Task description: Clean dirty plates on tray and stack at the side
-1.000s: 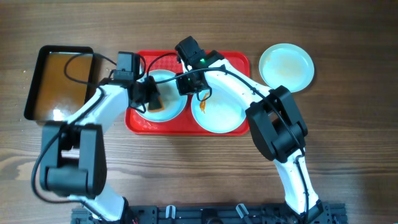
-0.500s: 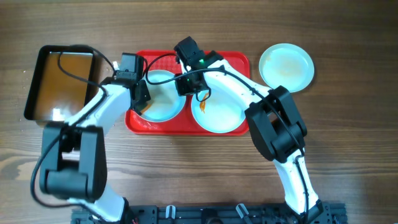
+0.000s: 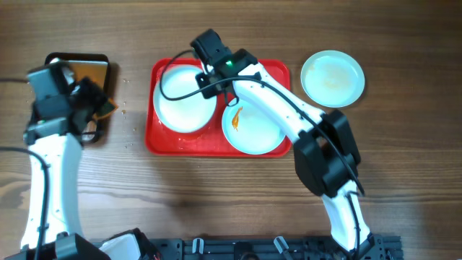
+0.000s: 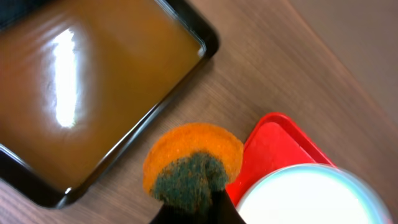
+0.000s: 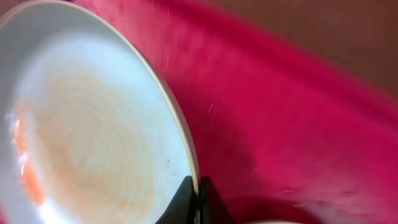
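The red tray (image 3: 276,70) holds two white plates. The left plate (image 3: 184,101) is tilted up; my right gripper (image 3: 214,78) is shut on its rim. In the right wrist view the fingers (image 5: 197,200) pinch that rim (image 5: 180,127), and faint orange streaks show on the plate. The right plate (image 3: 254,128) on the tray carries an orange smear. A third white plate (image 3: 332,78) lies on the table right of the tray. My left gripper (image 3: 97,107) is shut on an orange and green sponge (image 4: 193,165), held over the table by the black pan (image 4: 93,81).
The black pan of brownish water (image 3: 92,63) stands at the far left. A few small specks lie on the wood between pan and tray (image 3: 124,108). The wooden table (image 3: 216,202) stretches in front of the tray.
My left gripper has left the left plate and swung left with the sponge to the pan's edge. My right gripper has lifted the left plate's rim, tilting it up.
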Action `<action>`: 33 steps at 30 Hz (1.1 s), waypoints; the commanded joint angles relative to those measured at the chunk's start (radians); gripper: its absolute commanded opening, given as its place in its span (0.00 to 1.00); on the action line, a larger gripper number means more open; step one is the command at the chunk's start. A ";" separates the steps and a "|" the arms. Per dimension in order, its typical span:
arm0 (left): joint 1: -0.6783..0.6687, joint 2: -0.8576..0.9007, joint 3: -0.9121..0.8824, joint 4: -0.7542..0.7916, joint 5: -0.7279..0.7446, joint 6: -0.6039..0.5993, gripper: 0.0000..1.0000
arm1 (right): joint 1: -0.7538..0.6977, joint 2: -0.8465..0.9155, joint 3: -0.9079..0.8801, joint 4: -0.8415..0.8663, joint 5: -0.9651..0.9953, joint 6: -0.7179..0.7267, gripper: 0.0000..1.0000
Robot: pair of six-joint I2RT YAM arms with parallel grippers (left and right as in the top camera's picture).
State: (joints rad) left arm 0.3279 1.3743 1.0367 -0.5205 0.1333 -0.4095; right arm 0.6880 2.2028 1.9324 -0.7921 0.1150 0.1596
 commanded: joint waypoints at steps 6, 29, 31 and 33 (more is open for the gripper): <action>0.135 0.014 -0.002 0.007 0.256 -0.018 0.04 | 0.222 -0.112 0.046 0.294 0.917 -0.688 0.04; 0.135 0.014 -0.003 0.007 0.255 -0.013 0.04 | 0.082 -0.113 0.042 0.042 0.693 -0.158 0.04; 0.135 0.014 -0.003 0.007 0.255 -0.013 0.04 | -0.105 -0.113 0.042 -0.095 0.301 0.039 0.04; 0.135 0.014 -0.003 0.007 0.255 -0.013 0.04 | -0.264 -0.113 0.042 -0.127 0.011 0.146 0.04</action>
State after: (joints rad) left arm 0.4603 1.3830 1.0367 -0.5198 0.3691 -0.4179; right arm 0.6235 2.1017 1.9713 -0.8932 0.6056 0.0078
